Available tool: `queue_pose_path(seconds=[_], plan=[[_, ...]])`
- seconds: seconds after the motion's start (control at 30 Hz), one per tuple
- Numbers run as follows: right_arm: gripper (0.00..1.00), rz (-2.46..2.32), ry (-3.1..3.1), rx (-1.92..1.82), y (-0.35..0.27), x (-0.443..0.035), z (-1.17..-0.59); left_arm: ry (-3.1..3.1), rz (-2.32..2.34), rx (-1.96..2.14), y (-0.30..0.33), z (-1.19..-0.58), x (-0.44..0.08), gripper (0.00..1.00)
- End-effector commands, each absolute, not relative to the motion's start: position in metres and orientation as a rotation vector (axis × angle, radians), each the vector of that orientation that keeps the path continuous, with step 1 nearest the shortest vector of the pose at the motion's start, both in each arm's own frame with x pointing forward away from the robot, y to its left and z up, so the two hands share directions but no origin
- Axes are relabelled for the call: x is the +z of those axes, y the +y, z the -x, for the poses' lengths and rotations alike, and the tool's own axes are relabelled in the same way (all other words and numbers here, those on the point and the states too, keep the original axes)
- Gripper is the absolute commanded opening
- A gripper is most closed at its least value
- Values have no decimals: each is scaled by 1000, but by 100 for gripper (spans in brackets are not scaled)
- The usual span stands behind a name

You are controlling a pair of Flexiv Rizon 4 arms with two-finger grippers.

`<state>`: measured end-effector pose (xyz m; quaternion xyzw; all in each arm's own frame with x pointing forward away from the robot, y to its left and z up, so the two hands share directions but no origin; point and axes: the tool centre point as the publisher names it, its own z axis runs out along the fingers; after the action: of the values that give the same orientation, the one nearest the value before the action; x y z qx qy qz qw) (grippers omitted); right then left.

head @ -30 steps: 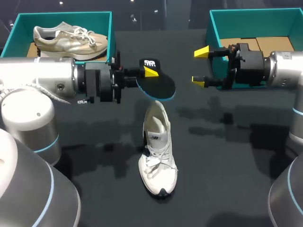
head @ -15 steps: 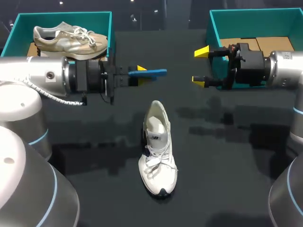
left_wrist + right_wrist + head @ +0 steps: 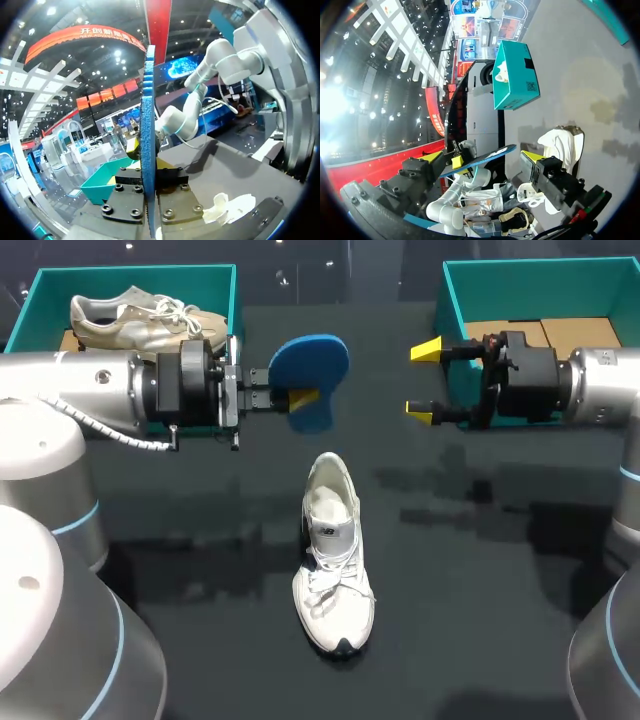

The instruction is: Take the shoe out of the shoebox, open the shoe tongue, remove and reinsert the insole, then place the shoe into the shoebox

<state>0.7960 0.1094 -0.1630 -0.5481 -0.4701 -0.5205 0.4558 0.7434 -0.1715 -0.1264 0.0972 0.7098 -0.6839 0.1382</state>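
Observation:
My left gripper [image 3: 296,396] is shut on the middle of a blue insole [image 3: 310,362], held in the air above the table with its blue underside facing up. In the left wrist view the insole [image 3: 148,125] stands edge-on, clamped in my left gripper [image 3: 148,167]. A white shoe [image 3: 335,560] lies on the dark table below it, heel towards the insole, toe towards the front; it also shows as the shoe [image 3: 227,207] and the shoe [image 3: 563,142]. My right gripper [image 3: 424,380] hangs wide open to the right of the insole, with nothing in it. From the right wrist view, the right gripper [image 3: 482,157] faces the insole [image 3: 487,156].
A teal shoebox [image 3: 235,300] at the back left holds a beige shoe [image 3: 150,322]. A second teal shoebox [image 3: 455,290] at the back right shows only its cardboard floor, and my right arm reaches in front of it.
My left wrist has turned the insole over: black top face up, then edge-on, now blue underside up. The gripper drew back slightly to the left. The right arm and shoe stayed still.

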Motion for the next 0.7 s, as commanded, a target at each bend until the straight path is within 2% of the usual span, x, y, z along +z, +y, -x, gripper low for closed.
queue_pose_path(seconds=[0.03,0.7], plan=[[100,1352,-1159,-1284,110,-164,-796,2170,-33,-2068,-168,-736,-117,0],[100,1352,-1159,-1284,110,-164,-796,2386,960,-2320,-165,-738,-107,0]])
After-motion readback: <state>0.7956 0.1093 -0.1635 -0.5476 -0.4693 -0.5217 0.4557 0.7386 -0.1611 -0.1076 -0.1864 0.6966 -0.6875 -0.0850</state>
